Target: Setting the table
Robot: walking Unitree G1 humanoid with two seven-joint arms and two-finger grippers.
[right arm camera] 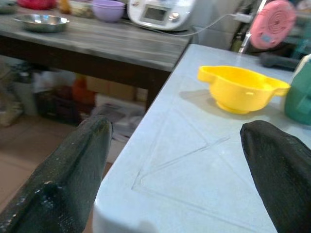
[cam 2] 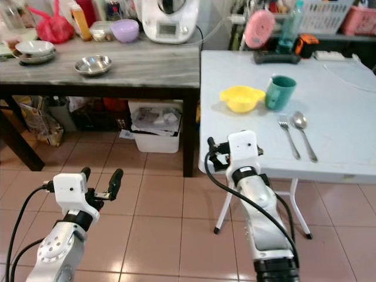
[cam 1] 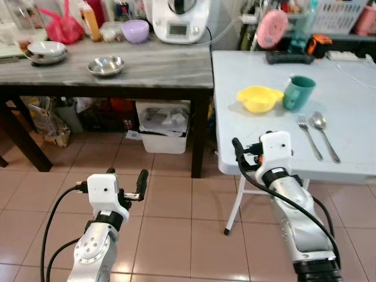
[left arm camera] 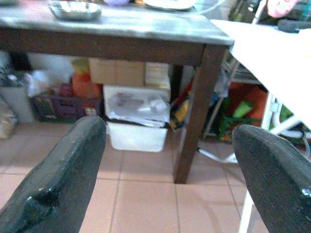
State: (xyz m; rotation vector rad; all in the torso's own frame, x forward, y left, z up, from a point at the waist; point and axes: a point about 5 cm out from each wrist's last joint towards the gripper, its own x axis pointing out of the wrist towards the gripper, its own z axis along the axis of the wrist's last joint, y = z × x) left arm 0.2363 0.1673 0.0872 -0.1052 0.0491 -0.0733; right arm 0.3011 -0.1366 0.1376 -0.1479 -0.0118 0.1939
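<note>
On the white folding table (cam 1: 352, 158) stand a yellow bowl (cam 1: 259, 98) and a teal mug (cam 1: 298, 92), side by side. A fork (cam 1: 309, 136) and a spoon (cam 1: 324, 134) lie parallel just in front of the mug. My right gripper (cam 1: 252, 142) is open at the table's near left corner, empty, pointing towards the yellow bowl (right arm camera: 240, 89). My left gripper (cam 1: 126, 176) is open and empty, high over the tiled floor, facing the dark wooden table (left arm camera: 121, 36).
The wooden table (cam 1: 153, 70) on the left carries a steel bowl (cam 1: 106, 65), stacked bowls (cam 1: 46, 52), a purple bowl (cam 1: 136, 30) and a white appliance (cam 1: 179, 20). A white bin (cam 1: 163, 126) and boxes sit under it. Clutter lines the white table's far edge.
</note>
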